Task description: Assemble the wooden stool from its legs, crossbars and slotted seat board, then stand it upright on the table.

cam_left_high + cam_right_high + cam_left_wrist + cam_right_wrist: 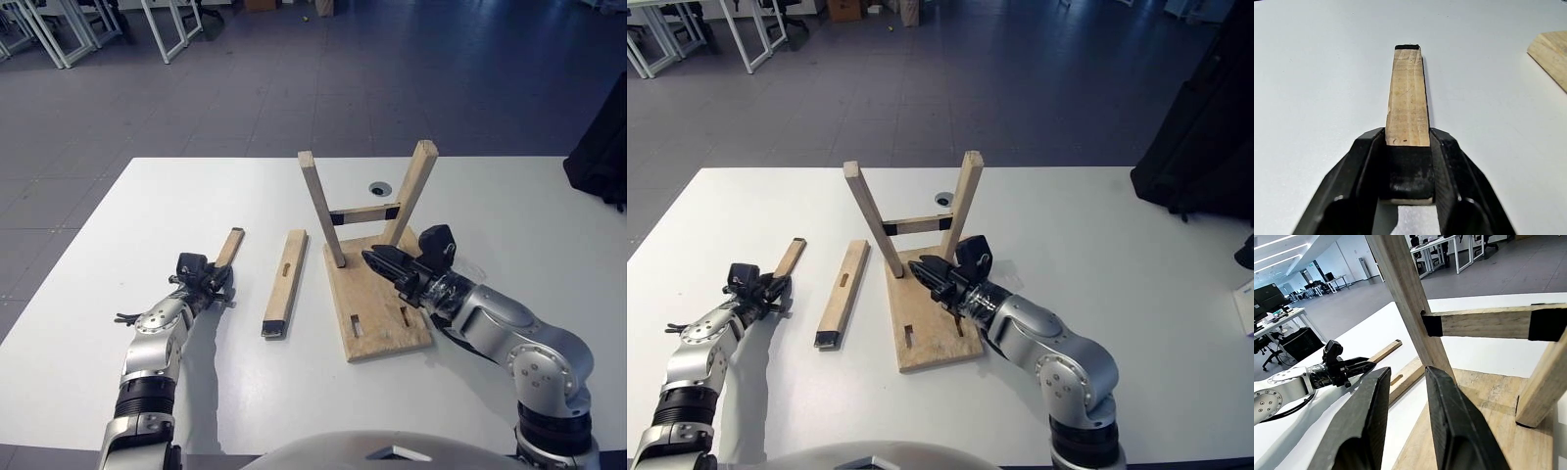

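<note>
The slotted seat board point(384, 318) lies flat on the white table. Two legs point(321, 208) point(411, 191) stand up out of it, leaning, joined by a black-tipped crossbar point(364, 213). My right gripper point(372, 258) hovers well above the board, open, its fingertips well above the left leg's foot point(1415, 313), with nothing between them. To the left, a loose slotted leg point(286, 282) lies flat on the table. Farther left lies a short crossbar point(230, 246). My left gripper point(1406, 133) is shut on the crossbar's point(1407, 93) near, black-tipped end, low on the table.
A round cable hole point(380, 187) sits in the table behind the standing legs. A black bag point(1205, 127) hangs off the table's right side. Bare table surface lies to the right of the board and along the front edge.
</note>
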